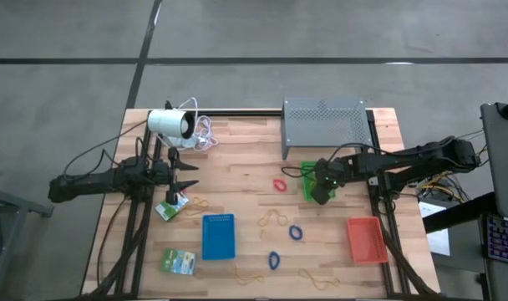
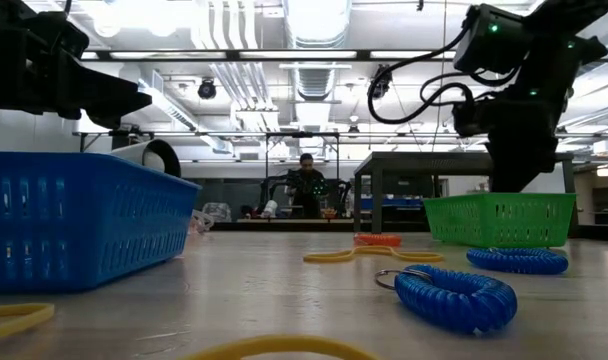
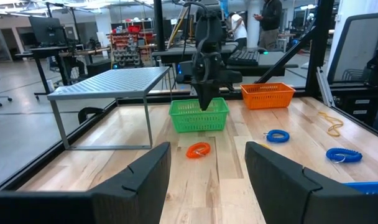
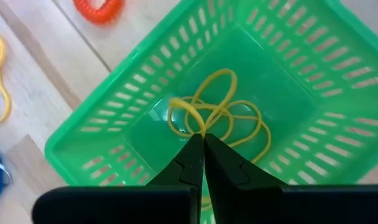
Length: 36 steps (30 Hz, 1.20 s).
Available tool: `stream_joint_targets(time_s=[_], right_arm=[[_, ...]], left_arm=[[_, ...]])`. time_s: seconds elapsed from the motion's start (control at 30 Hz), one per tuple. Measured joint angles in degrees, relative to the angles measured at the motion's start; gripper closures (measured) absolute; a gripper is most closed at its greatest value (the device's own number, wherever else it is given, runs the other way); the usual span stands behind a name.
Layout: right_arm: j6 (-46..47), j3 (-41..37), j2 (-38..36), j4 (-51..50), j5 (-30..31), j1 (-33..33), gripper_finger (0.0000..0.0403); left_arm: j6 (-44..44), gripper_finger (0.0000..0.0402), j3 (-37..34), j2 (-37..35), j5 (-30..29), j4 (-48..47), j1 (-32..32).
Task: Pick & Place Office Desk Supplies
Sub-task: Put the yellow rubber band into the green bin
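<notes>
High view: the right gripper (image 1: 322, 194) hangs over the green tray (image 1: 309, 183); the left gripper (image 1: 187, 174) waits, fingers apart, above a green-and-white packet (image 1: 172, 207) on the worktop (image 1: 246, 150). Low view: blue coils (image 2: 456, 296) lie in the foreground; the tray's contents are hidden by its wall. Left wrist view: a red coil (image 3: 198, 150) lies before the tray. Right wrist view: fingers together, tips pinching a yellow rubber band (image 4: 217, 115) low inside the tray. The placing step appears in hand; the next move calls for parting the fingers. Whether one band or several lie there is unclear.
</notes>
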Motion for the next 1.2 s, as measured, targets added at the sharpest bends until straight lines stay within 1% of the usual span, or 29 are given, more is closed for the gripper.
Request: stream_joint_targets(time_s=[0.13,0.33,0.43,0.6,0.97,1.07,1.2], right_arm=[[1.0,0.2,0.0,0.0,0.0,0.1,0.0380],[0.9,0.2,0.0,0.0,-0.6,0.0,0.0324],[0.0,0.2,0.0,0.1,-2.1,0.0,0.0295],[-0.3,0.3,0.0,0.0,-3.0,0.0,0.0266],[-0.3,0.5,-0.4,-0.2,-3.0,0.0,0.0259],[-0.3,2.4,-2.1,-1.2,-3.1,0.0,0.0259],[-0.4,7.4,-5.0,-5.6,-3.1,0.0,0.0264]], left_arm=[[0.0,0.0190,0.0,0.0,0.0,0.0,0.0],[0.0,0.0190,0.0,0.0,0.0,0.0,0.0],[0.0,0.0190,0.0,0.0,0.0,0.0,0.0],[0.0,0.0190,0.0,0.0,0.0,0.0,0.0],[0.0,0.0190,0.0,0.0,0.0,0.0,0.0],[0.0,0.0190,0.0,0.0,0.0,0.0,0.0],[0.0,0.0190,0.0,0.0,0.0,0.0,0.0]])
